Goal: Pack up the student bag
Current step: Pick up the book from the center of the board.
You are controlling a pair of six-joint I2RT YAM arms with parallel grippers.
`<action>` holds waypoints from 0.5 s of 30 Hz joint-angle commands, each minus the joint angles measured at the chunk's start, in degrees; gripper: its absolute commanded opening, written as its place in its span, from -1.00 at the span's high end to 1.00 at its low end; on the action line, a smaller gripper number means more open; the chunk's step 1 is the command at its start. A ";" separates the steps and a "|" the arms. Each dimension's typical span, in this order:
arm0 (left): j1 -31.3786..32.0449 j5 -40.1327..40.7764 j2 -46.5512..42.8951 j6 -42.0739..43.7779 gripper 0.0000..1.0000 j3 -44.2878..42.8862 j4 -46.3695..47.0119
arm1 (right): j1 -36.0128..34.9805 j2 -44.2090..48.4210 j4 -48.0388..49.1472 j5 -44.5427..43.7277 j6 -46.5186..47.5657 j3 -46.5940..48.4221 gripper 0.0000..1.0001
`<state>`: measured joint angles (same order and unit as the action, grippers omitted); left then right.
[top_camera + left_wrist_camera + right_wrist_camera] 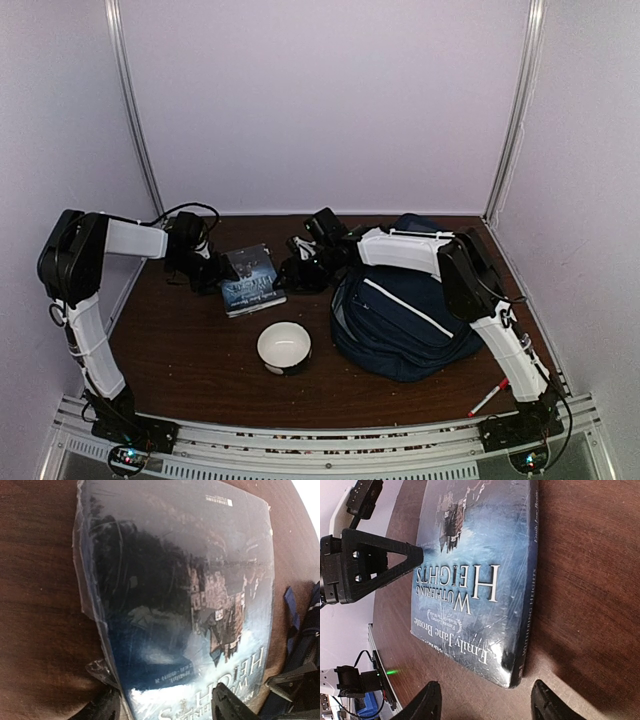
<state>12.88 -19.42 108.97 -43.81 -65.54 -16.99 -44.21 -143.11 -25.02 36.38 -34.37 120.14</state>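
Left gripper (167, 707) is hovering with fingers apart, straddling the book's (250, 280) near edge. The glossy cover is probably going to slip, so one edge wants levering up before pinching. Right gripper (485, 702) is facing the spine corner, also spread, gripping nothing. Student bag (410, 320) is lying just right.

White link shells are alternating with black joint housings on the left arm (95, 345) and right arm (500, 345); black cables (190, 207) are trailing alongside. The left gripper (165, 707) is showing a black triangular finger (375, 562) bearing two screws.
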 commanded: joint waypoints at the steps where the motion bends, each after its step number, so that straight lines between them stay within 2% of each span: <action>1: -0.23 -4.59 1.87 -3.47 -0.32 -0.45 4.26 | -0.06 -2.07 2.28 -0.16 -4.06 1.46 -0.23; 8: -0.23 -7.66 2.70 -6.62 -0.31 2.21 8.47 | -1.38 -5.99 9.35 6.34 -10.32 2.66 -0.21; 15: 0.22 -11.19 1.99 -6.71 -0.18 4.94 12.44 | -2.02 -7.05 18.90 13.62 -16.00 0.26 -0.05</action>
<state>11.20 -24.21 110.04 -49.25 -63.18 -8.16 -44.29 -148.22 -16.47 42.98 -45.52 121.45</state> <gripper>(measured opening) 0.603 0.541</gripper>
